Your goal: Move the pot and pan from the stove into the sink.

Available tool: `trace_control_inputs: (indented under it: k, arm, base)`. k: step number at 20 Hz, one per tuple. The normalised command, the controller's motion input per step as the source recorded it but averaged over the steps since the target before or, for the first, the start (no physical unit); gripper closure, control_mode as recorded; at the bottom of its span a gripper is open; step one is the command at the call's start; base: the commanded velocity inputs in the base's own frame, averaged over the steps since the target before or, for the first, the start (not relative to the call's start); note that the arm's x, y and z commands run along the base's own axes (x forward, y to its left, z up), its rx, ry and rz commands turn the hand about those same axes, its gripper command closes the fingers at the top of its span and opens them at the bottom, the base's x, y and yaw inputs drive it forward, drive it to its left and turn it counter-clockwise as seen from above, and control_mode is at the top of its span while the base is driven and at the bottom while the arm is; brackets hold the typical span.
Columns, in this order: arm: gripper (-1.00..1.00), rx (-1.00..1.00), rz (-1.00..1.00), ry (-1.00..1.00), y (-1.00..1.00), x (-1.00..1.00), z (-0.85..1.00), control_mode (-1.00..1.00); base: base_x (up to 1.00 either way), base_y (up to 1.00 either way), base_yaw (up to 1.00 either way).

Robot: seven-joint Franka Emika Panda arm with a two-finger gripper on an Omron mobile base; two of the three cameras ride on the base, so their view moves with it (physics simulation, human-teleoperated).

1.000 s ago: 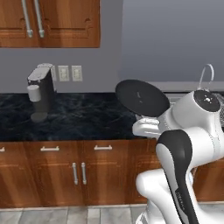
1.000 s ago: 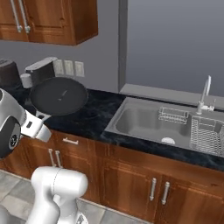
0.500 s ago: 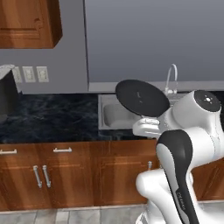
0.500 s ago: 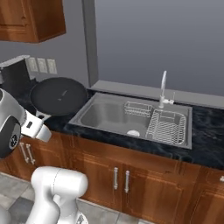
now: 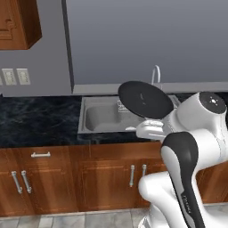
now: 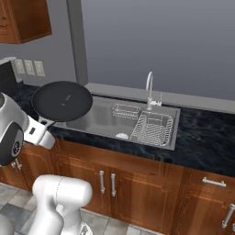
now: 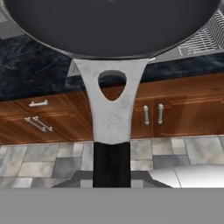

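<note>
The shallow black pan point(image 5: 144, 99) hangs in the air, tilted up on edge, with my gripper point(image 5: 139, 129) shut on its short handle. In the right base view the pan point(image 6: 62, 101) hovers over the near left corner of the sink point(image 6: 98, 120), and the gripper point(image 6: 42, 125) holds the handle below it. The hand view looks along the steel handle point(image 7: 113, 109) to the pan point(image 7: 109, 26) above. The steel sink point(image 5: 100, 118) lies just beyond the pan, its curved faucet point(image 6: 149, 87) behind the basin. The pot and the stove are out of view.
A wire dish rack point(image 6: 153, 128) and a small wire basket point(image 6: 126, 111) sit in the sink's right half. Dark marbled counter point(image 6: 206, 142) runs to both sides. Wall outlets point(image 5: 15, 76) and an upper cabinet point(image 5: 18, 22) are at left; wooden cabinet doors point(image 7: 175, 116) below.
The whole picture has slid: the base has driven right along the counter and the sink now stands before me. The pan stays in the gripper in the same pose.
</note>
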Motion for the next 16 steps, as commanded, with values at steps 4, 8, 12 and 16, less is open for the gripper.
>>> trace_control_inputs:
  k: [4,8,12,16]
  arm:
    - [1.00,0.00,0.00,0.00,0.00,0.00,0.00,1.00]
    - [1.00,0.00,0.00,0.00,0.00,0.00,0.00,1.00]
    - [1.00,0.00,0.00,0.00,0.00,0.00,0.00,1.00]
    - [1.00,0.00,0.00,0.00,0.00,0.00,0.00,1.00]
  base:
    - [0.26,-0.13,0.00]
    - [0.48,-0.23,0.00]
    - [0.55,-0.26,0.00]
    - [0.59,-0.19,0.00]
